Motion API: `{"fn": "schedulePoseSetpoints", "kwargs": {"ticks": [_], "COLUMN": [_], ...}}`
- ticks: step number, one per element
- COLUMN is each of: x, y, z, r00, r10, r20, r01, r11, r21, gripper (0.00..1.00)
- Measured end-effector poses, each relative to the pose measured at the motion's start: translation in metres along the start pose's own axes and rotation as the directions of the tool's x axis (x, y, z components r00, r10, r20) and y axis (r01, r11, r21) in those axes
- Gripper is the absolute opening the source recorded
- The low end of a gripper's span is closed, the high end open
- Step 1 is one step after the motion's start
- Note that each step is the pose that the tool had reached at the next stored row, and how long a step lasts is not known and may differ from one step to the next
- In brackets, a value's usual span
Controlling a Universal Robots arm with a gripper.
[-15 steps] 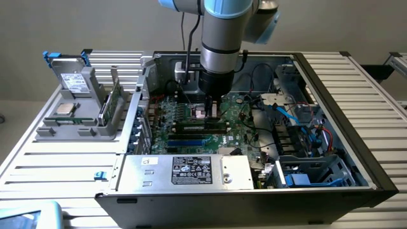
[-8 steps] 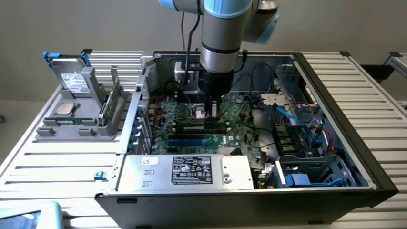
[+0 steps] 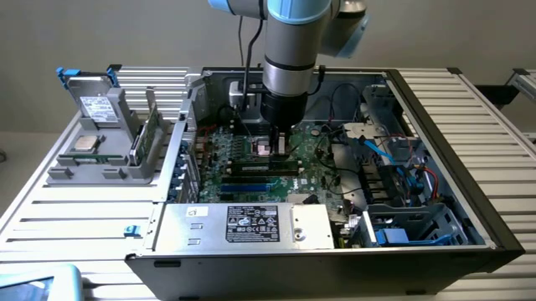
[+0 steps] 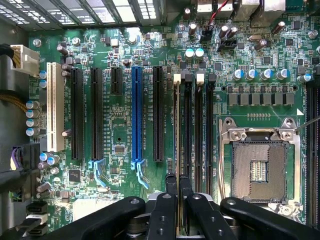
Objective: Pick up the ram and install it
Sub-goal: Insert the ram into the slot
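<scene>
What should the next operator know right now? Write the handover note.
Gripper: shut on the ram, held edge-on.
Ram: down inside the computer case, lined along the memory slot nearest the long black card slot.
Done: ram picked up, brought to the slot.
Left: seating it; whether it is already pressed home cannot be told.

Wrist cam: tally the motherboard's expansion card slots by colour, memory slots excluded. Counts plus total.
Black slots: 4
Blue slot: 1
White slot: 1
Total: 6
</scene>
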State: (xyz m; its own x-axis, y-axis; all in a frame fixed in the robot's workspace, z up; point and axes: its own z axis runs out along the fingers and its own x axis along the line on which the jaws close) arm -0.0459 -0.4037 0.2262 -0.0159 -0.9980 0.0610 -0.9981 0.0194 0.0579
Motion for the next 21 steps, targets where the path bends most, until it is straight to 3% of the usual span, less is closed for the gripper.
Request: {"fn": "schedulePoseSetpoints", "kwargs": {"ticks": [9, 11, 12, 15, 19, 21], "x": [0.000, 0.000, 0.000, 0.000, 0.001, 0.001], "y": [0.0000, 0.0001, 0.0001, 0.0002, -0.0019, -0.0066], "z": [-0.0006, -0.0019, -0.0020, -0.0038, -0.0144, -0.0214], "r00": [1.0000, 1.0000, 1.0000, 1.0000, 1.0000, 1.0000], "r10": [0.000, 0.000, 0.000, 0.000, 0.000, 0.000], "r20": [0.0005, 0.0002, 0.0004, 0.0000, 0.0003, 0.0000], "r01": [0.000, 0.000, 0.000, 0.000, 0.000, 0.000], "r11": [1.0000, 1.0000, 1.0000, 1.0000, 1.0000, 1.0000], "r21": [0.0003, 0.0002, 0.0003, 0.0002, -0.0001, -0.0044], "gripper": [0.14, 0.16, 0.23, 0.23, 0.23, 0.23]}}
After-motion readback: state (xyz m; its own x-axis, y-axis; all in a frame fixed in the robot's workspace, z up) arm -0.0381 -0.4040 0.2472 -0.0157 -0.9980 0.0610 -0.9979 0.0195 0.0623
